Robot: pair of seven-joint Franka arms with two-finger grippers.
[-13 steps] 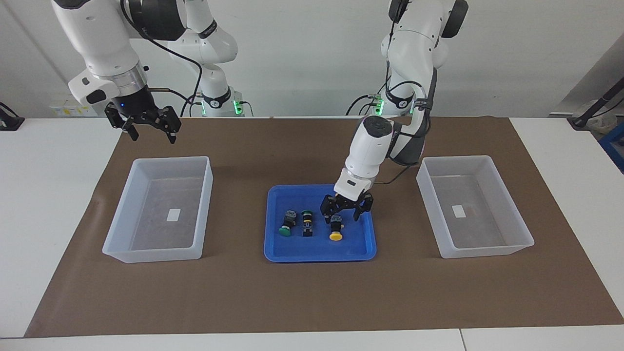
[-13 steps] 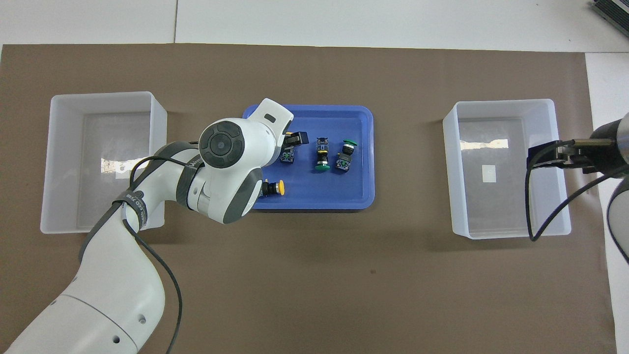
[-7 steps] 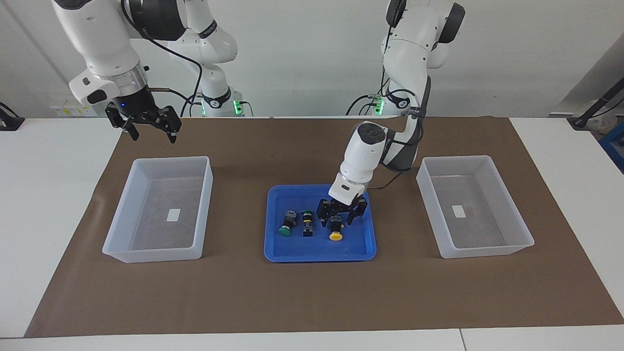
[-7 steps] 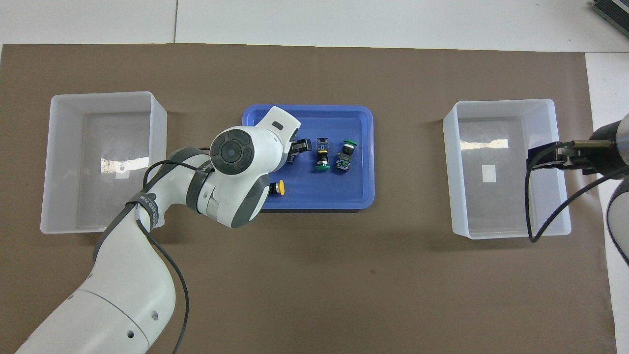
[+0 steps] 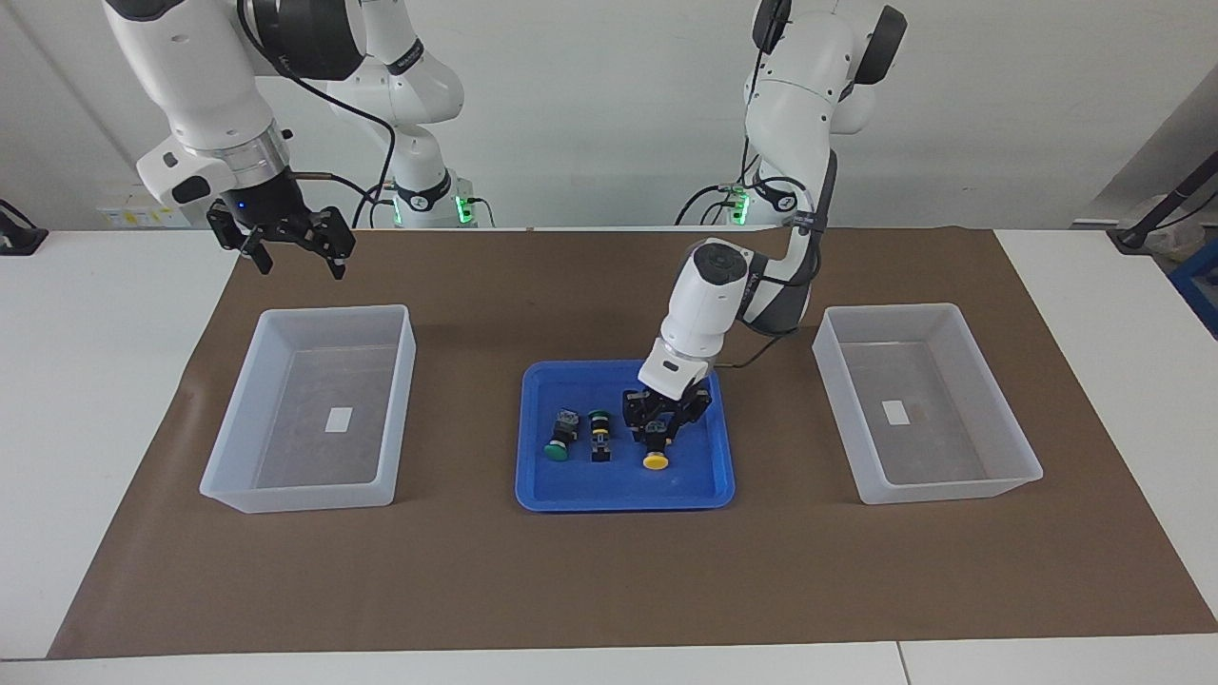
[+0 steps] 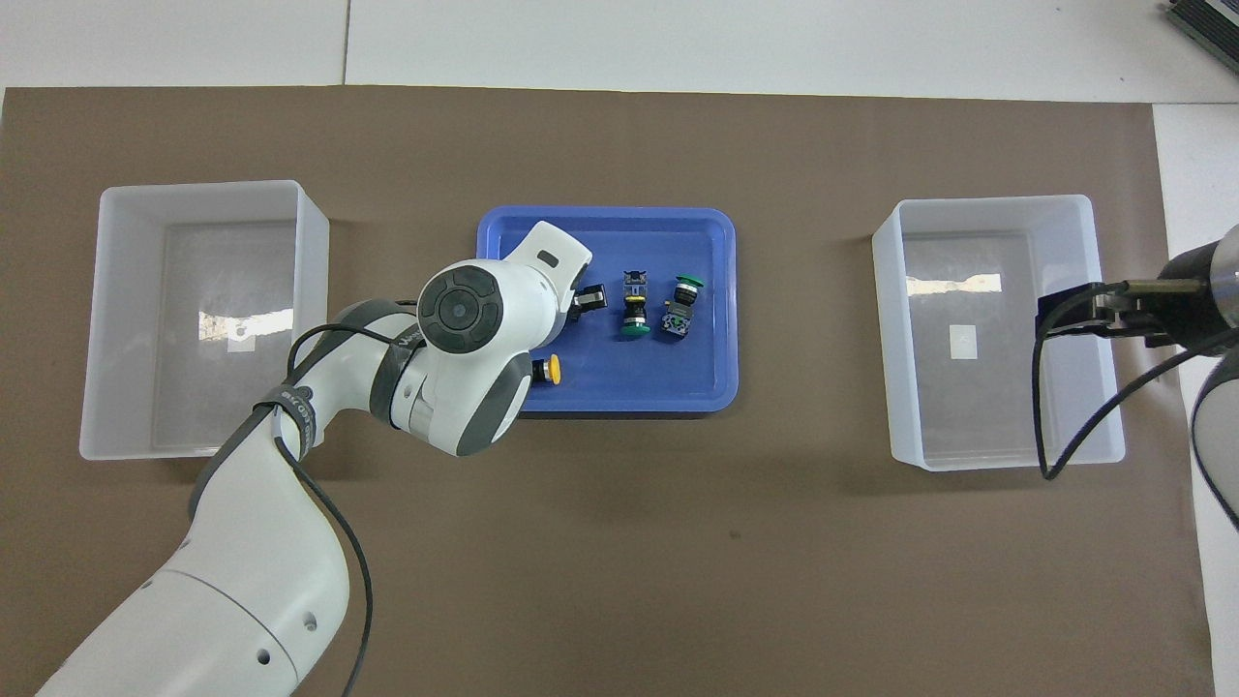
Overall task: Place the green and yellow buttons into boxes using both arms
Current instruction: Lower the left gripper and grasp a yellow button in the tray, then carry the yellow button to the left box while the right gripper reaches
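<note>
A blue tray holds the buttons. My left gripper is down in the tray, fingers drawn in on the black body of a yellow button; in the overhead view my arm hides that button. The second yellow button lies nearer the robots, half under my left wrist. Two green buttons lie beside it, toward the right arm's end. My right gripper waits open and empty, raised by the box at its end.
Two clear plastic boxes stand on the brown mat, one at the right arm's end and one at the left arm's end. Each has a small white label inside. White table surrounds the mat.
My left gripper has come down over the yellow button and its fingers have drawn in around it. The right arm has barely moved.
</note>
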